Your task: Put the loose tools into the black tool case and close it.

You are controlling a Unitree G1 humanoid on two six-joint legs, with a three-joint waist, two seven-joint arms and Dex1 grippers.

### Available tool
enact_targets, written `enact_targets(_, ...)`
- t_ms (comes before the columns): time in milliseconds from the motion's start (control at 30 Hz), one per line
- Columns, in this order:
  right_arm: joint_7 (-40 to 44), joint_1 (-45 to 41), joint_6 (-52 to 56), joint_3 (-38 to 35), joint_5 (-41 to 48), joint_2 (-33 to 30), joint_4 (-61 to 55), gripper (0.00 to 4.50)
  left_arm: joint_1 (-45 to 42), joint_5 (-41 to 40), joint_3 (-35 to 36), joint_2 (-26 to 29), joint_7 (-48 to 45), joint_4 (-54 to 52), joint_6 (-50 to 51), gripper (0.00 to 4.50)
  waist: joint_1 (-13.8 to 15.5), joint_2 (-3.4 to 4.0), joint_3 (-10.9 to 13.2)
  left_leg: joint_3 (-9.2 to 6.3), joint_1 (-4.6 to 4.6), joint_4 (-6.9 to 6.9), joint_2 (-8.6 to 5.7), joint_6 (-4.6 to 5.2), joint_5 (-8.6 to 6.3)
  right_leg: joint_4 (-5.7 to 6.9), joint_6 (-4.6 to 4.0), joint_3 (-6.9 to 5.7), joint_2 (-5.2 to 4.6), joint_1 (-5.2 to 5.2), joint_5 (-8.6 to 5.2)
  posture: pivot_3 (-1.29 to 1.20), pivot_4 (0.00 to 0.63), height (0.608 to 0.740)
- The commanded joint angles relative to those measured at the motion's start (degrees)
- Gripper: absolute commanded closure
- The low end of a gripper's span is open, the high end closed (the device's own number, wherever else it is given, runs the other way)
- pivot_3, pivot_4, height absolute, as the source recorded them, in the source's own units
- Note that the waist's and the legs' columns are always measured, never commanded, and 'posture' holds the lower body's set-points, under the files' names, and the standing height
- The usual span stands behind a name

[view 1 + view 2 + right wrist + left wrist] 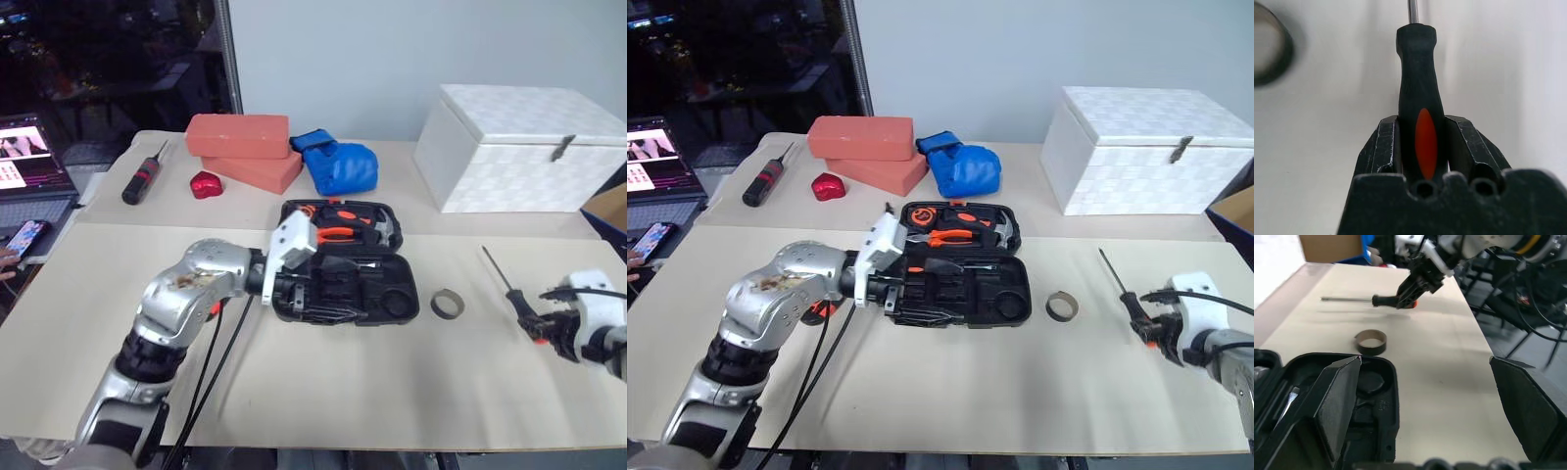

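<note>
Right tool [1422,147] clamped on screwdriver [1417,88], shaft tip cut off; left tool [1425,396] apart over case [377,294].

The open case [343,262] lies mid-surface [323,382], with tools in its far half. The left claw [294,294] sits at the case's left end. Right of the case lies the tape ring [448,305], and further right a screwdriver [509,287], its handle between the right claw's [544,328] fingers. Behind stand bricks [240,147], a glove [338,164] and a box [519,147].
</note>
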Motion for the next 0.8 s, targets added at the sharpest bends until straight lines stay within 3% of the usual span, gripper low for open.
enact_targets(33,8.70,-7.72,-13.37,6.90,-1.36,-4.59,-7.09,3.52,5.11,-6.12,7.89,5.53,-0.10,-4.42,3.16,0.00,-0.87,0.05,0.09,0.03,0.06,-0.01,0.04,0.00,0.00,0.02,-0.10,0.02,0.03,-0.02,0.03,0.00,0.150,0.740)
enact_targets(167,17.72,-22.93,-23.90,23.09,-8.50,-4.87,-1.03,3.52,12.73,-8.31,13.50,10.90,0.27,-7.94,3.19,0.00,-1.38,-0.10,0.20,-0.12,0.25,-0.01,0.22,-0.02,0.00,0.05,-0.25,-0.08,0.23,0.02,0.04,0.00,0.150,0.740)
enact_targets(267,25.57,-36.89,-30.38,35.44,-13.97,1.25,8.42,3.52,18.99,-9.43,17.49,14.83,0.41,-10.28,3.42,0.00,-1.37,-0.11,0.26,0.02,0.37,-0.01,0.22,-0.03,0.00,0.02,-0.29,-0.06,0.12,0.01,0.03,0.00,0.150,0.740)
enact_targets(367,30.69,-43.00,-36.20,42.89,-19.46,5.08,17.07,3.52,21.98,-9.99,19.72,16.93,0.24,-10.65,2.15,0.00,-0.50,-0.14,0.28,0.04,0.17,-0.01,0.21,-0.02,0.00,0.01,-0.30,-0.08,0.10,-0.08,0.04,0.00,0.150,0.740)
enact_targets(600,36.28,-47.14,-44.61,49.83,-27.79,9.52,30.60,3.52,27.23,-11.29,24.59,19.28,1.34,-11.46,1.45,0.00,1.12,-0.16,0.26,0.13,-0.82,-0.02,0.11,0.05,-0.11,0.06,-0.17,-0.16,-0.08,-0.93,0.32,0.00,0.150,0.740)
enact_targets(800,36.84,-48.43,-46.14,51.45,-33.20,11.56,38.08,3.52,28.57,-11.21,24.77,19.27,2.70,-12.24,0.45,0.00,1.53,-0.18,0.25,0.16,-0.61,0.00,0.17,0.07,-0.15,0.12,-0.21,-0.21,-0.03,-0.79,0.30,0.00,0.150,0.740)
